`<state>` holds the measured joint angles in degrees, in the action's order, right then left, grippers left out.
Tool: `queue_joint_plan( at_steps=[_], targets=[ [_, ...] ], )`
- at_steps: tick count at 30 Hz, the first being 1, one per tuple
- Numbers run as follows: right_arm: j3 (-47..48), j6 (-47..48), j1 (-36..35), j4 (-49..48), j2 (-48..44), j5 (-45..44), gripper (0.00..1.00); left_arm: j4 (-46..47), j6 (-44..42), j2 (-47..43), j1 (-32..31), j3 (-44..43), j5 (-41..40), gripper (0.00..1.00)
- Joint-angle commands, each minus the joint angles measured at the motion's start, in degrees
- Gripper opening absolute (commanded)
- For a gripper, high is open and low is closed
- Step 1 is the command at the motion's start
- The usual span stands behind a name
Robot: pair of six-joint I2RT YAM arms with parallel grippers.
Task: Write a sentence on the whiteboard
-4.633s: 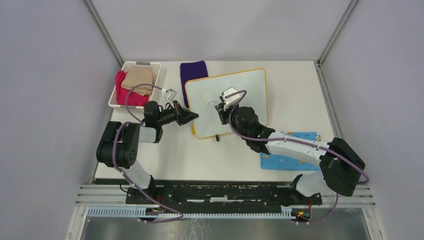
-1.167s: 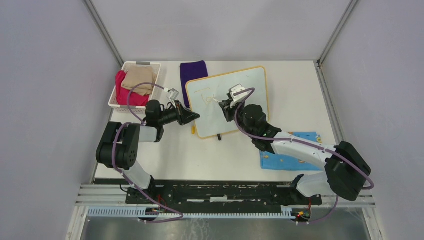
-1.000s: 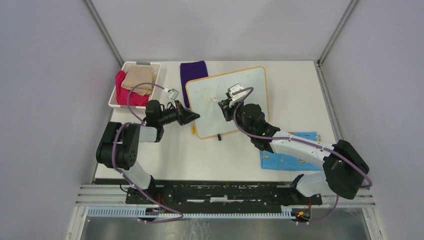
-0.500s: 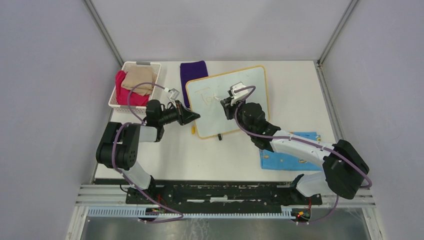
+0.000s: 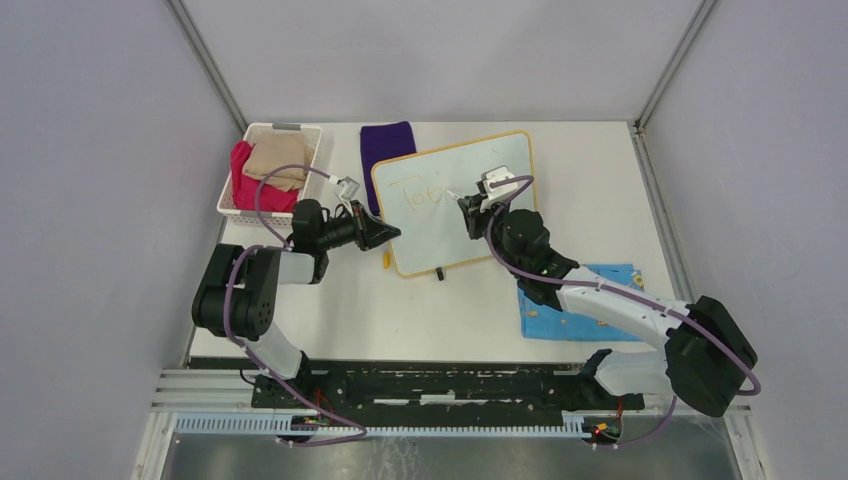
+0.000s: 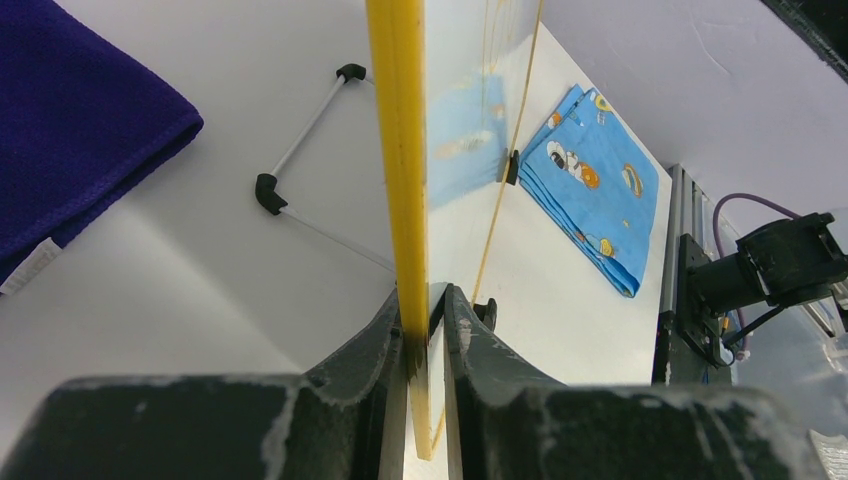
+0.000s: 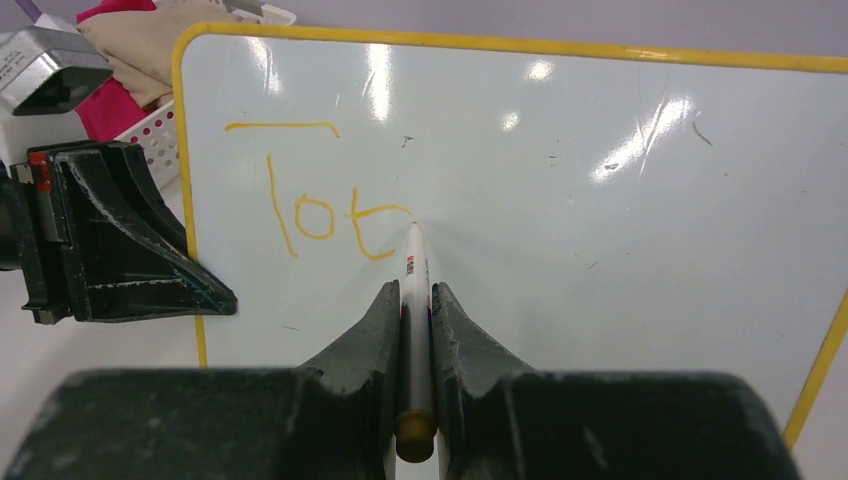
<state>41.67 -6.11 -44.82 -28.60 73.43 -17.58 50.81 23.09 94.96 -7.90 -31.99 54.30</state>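
Observation:
The whiteboard (image 5: 440,235) with its yellow frame stands tilted on the table, also in the right wrist view (image 7: 600,250). Yellow-orange letters of the sentence (image 7: 320,205), reading about "Tot", sit at its upper left; they also show from above (image 5: 418,194). My right gripper (image 5: 470,205) is shut on a white marker (image 7: 415,290) with an orange end cap, its tip touching the board just right of the last letter. My left gripper (image 5: 390,233) is shut on the board's yellow left edge (image 6: 400,200), one finger on each face.
A white basket (image 5: 312,140) with red and tan cloths stands at the back left. A purple cloth (image 5: 386,140) lies behind the board. A blue cartoon-print cloth (image 5: 580,322) lies at the right. Black clip feet (image 6: 264,190) and wire legs prop the board.
More letters have appeared on the board, from almost bare to "Tot". My right gripper with the marker has moved right along the top line. The left gripper has kept its hold.

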Motion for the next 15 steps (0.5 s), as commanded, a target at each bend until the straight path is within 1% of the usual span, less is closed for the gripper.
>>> queue_joint_plan(
  at_steps=[1,15],
  targets=[
    [0.6,0.8,0.4,-2.3,-2.4,-0.1,0.00,-4.7,-5.8,0.4,-0.6,0.1,-4.0,0.02],
    [4.0,1.3,0.8,-0.1,1.2,-1.0,0.00,-5.3,-6.5,0.1,-0.9,0.0,-4.0,0.02]
  ],
)
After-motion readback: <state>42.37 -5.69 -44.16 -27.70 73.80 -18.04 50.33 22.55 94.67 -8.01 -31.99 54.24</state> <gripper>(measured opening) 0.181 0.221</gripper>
